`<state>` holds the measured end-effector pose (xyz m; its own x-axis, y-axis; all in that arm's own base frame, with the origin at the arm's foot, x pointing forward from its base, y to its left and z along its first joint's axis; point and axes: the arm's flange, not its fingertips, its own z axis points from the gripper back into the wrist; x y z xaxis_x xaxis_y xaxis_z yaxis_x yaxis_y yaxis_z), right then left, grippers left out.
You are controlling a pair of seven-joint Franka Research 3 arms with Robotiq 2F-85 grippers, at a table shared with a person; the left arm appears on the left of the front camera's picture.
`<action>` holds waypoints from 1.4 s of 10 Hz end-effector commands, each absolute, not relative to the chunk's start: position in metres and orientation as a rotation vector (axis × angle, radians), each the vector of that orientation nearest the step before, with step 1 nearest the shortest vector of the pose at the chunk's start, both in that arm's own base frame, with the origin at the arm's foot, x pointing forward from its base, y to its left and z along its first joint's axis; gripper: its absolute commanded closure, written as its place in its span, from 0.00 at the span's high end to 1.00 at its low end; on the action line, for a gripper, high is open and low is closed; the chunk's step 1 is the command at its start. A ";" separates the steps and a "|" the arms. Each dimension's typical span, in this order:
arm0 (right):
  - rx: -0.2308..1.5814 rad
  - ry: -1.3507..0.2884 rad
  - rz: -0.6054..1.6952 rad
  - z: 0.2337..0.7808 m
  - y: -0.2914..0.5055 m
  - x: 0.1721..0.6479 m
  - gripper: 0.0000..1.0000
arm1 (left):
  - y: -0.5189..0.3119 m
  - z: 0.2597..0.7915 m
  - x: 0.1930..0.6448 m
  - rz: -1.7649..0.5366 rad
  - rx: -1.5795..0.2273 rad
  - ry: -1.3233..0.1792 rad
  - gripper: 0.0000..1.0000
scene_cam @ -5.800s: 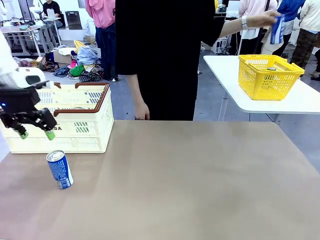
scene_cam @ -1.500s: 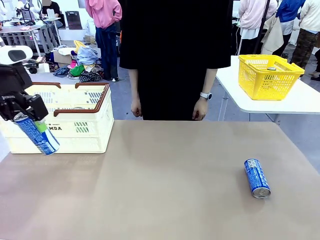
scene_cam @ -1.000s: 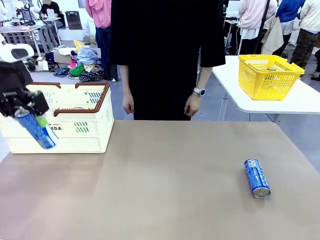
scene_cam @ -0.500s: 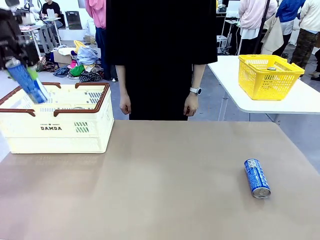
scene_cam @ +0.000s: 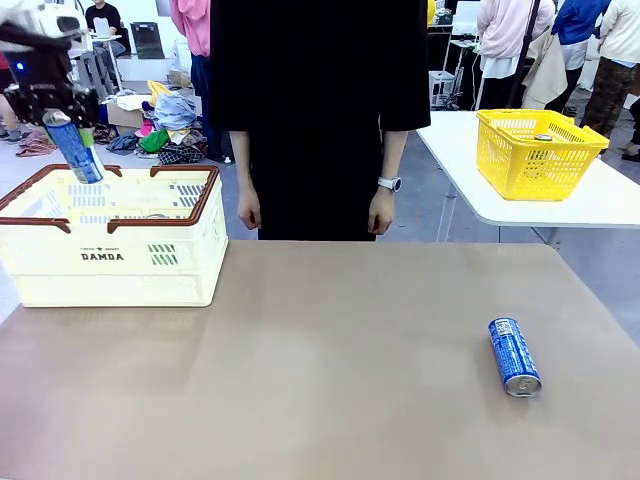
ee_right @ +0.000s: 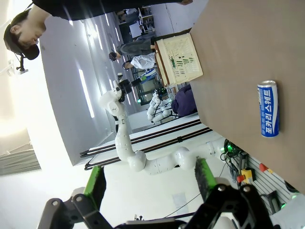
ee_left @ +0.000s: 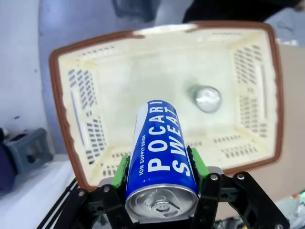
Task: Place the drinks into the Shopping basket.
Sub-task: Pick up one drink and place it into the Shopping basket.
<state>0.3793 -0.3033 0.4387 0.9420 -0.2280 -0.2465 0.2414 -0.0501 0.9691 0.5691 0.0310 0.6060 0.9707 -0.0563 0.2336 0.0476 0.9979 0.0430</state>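
Observation:
My left gripper (scene_cam: 62, 118) hangs over the back left part of the Shopping basket (scene_cam: 110, 262), shut on a blue drink can (scene_cam: 78, 155) that tilts slightly. In the left wrist view the green pads (ee_left: 123, 167) clamp this blue can (ee_left: 162, 148) above the open cream basket (ee_left: 86, 119), and the silver top of another can (ee_left: 205, 98) stands on the basket floor. A second blue can (scene_cam: 514, 356) lies on its side at the right of the brown table. My right gripper (ee_right: 150, 181) is open and holds nothing, with that lying can (ee_right: 268, 109) far ahead of it.
A person in black (scene_cam: 320, 110) stands at the far table edge, both hands hanging down. A yellow mesh basket (scene_cam: 535, 155) sits on a white side table (scene_cam: 600, 205) at the back right. The brown table (scene_cam: 320, 380) has wide bare room in the middle.
My left gripper has risen with the blue can from in front of the basket to above its rim, and the can now stands more upright. The lying can has not moved.

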 end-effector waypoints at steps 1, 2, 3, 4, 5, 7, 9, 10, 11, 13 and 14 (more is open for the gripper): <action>1.574 0.008 -0.377 0.441 -0.303 0.379 1.00 | 0.040 0.588 0.581 0.005 0.045 -0.215 0.00; 1.574 0.008 -0.377 0.441 -0.303 0.379 1.00 | 0.042 0.566 0.588 0.024 0.036 -0.175 0.00; 1.574 0.008 -0.377 0.441 -0.303 0.379 1.00 | 0.045 0.542 0.595 0.042 0.034 -0.140 0.00; 1.574 0.008 -0.377 0.441 -0.303 0.379 1.00 | 0.047 0.523 0.600 0.046 0.012 -0.104 0.00; 1.574 0.008 -0.377 0.441 -0.303 0.379 1.00 | 0.047 0.508 0.602 0.071 0.024 -0.091 0.00; 1.574 0.008 -0.377 0.441 -0.303 0.379 1.00 | 0.042 0.490 0.605 0.072 0.041 -0.089 0.00; 1.574 0.008 -0.377 0.441 -0.303 0.379 1.00 | 0.039 0.474 0.608 0.066 0.045 -0.051 0.00; 1.574 0.008 -0.377 0.441 -0.303 0.379 1.00 | 0.038 0.467 0.608 0.065 0.034 -0.034 0.00; 1.574 0.008 -0.377 0.441 -0.303 0.379 1.00 | 0.038 0.458 0.608 0.069 0.030 -0.018 0.00; 1.574 0.008 -0.377 0.441 -0.303 0.379 1.00 | 0.043 0.445 0.607 0.082 0.026 -0.010 0.00; 1.574 0.008 -0.377 0.441 -0.303 0.379 1.00 | 0.043 0.442 0.606 0.074 0.021 -0.021 0.00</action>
